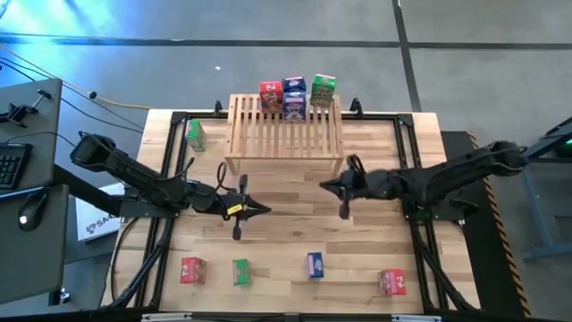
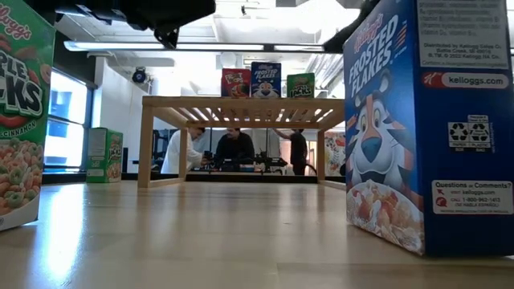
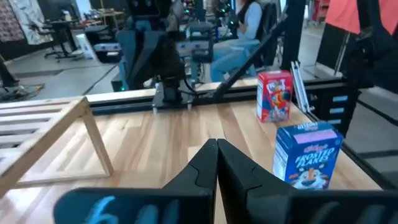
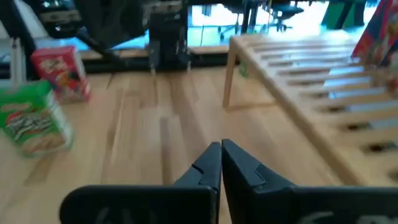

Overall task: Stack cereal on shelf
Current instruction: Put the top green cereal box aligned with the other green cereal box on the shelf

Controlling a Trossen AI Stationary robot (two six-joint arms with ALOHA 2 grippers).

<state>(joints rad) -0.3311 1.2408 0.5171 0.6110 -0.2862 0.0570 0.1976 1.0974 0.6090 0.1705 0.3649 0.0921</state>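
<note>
The wooden slatted shelf (image 1: 284,130) stands at the table's far middle. On its far edge sit a red (image 1: 269,93), a blue (image 1: 293,87) and a green cereal box (image 1: 323,88), with another blue one (image 1: 294,108) just in front. A green box (image 1: 195,134) stands on the table left of the shelf. Along the near edge stand a red (image 1: 192,269), a green (image 1: 240,272), a blue (image 1: 315,264) and a red box (image 1: 392,282). My left gripper (image 1: 261,210) and right gripper (image 1: 325,186) hover shut and empty over the table's middle, in front of the shelf.
Black rails (image 1: 407,134) frame the tabletop along its sides and far edge. Bare wood lies between the shelf and the near row of boxes. Beyond the table, people (image 2: 233,148) sit at desks in the room. A keyboard and mouse desk (image 1: 18,161) stands at the left.
</note>
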